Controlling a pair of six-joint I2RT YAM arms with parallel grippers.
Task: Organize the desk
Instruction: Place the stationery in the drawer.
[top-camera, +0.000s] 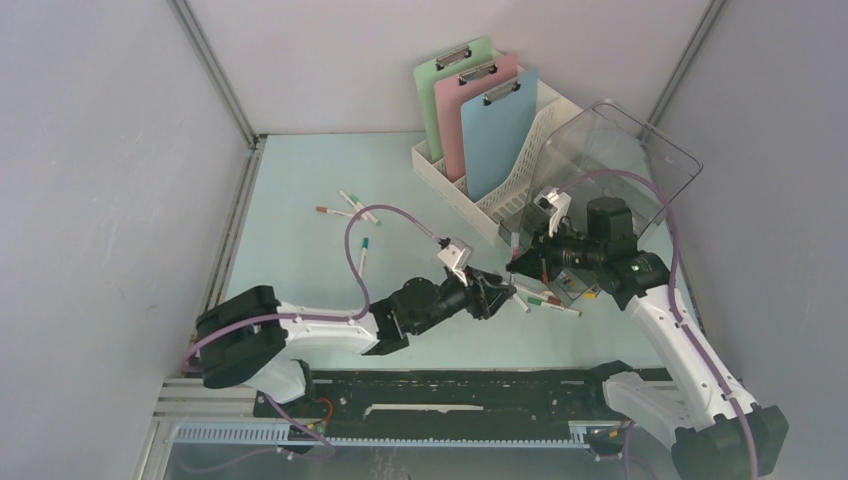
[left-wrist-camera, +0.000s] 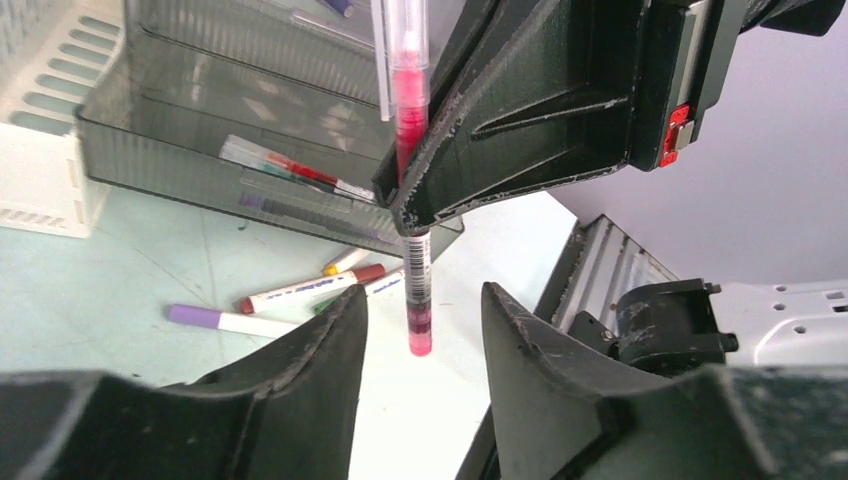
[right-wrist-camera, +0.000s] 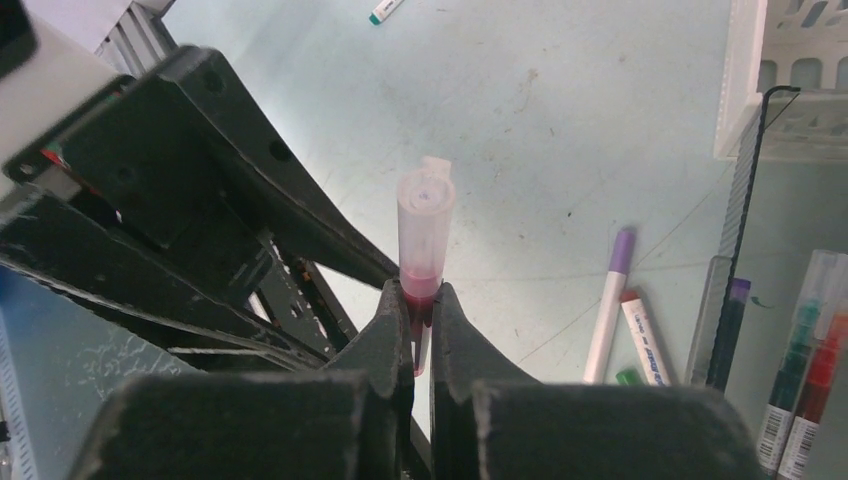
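A pink pen with a clear cap (right-wrist-camera: 424, 225) stands upright above the pale mint-blue desk (top-camera: 300, 270), right of centre. My right gripper (right-wrist-camera: 420, 300) is shut on its barrel just below the cap. In the left wrist view the pen's lower end (left-wrist-camera: 418, 300) hangs free between the fingers of my left gripper (left-wrist-camera: 422, 296), which is open with a gap on both sides. The right gripper's fingers (left-wrist-camera: 470, 160) clamp the pen from above there. From the top view, the left gripper (top-camera: 498, 290) and the right gripper (top-camera: 520, 264) meet tip to tip.
A white file rack (top-camera: 520, 190) at the back holds green, pink and blue clipboards (top-camera: 497, 130). A smoked clear bin (top-camera: 625, 160) with markers stands beside it. Loose markers lie under the grippers (left-wrist-camera: 300, 292) and at the desk's left (top-camera: 352, 208).
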